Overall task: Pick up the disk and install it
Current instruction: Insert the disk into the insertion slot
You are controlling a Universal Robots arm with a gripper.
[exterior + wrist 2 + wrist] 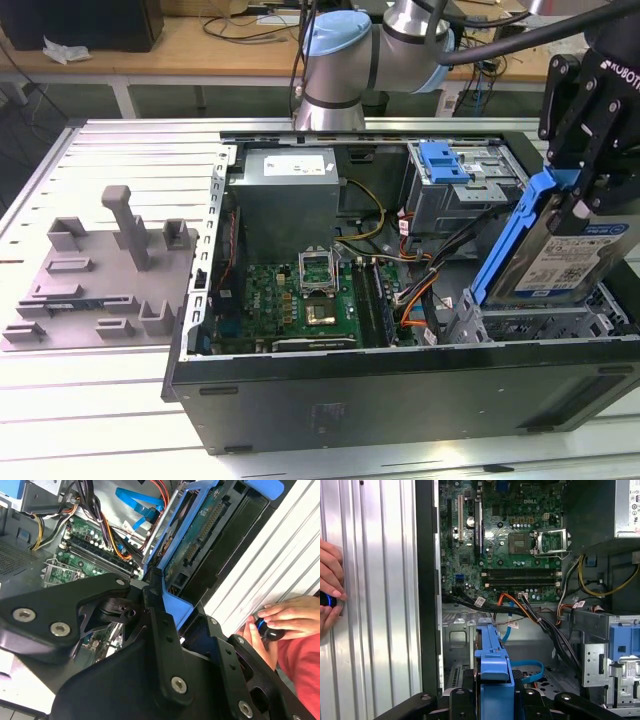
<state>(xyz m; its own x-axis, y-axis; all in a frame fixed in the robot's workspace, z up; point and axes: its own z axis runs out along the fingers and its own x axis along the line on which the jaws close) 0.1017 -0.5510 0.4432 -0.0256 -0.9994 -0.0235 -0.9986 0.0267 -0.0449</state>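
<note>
Black open metal computer case (350, 400); grey metal drive bay (540, 322) at its 4 o'clock in the exterior view. Silver rectangular disk in blue plastic bracket (560, 262) hangs tilted above the bay, black gripper (578, 195) fingers opening around the bracket. I'd level it and square it to the bay first.

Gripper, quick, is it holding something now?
Gripper: opening around the disk, tilted over the computer case.
Person's hand: holding a small black-and-blue object.
</note>
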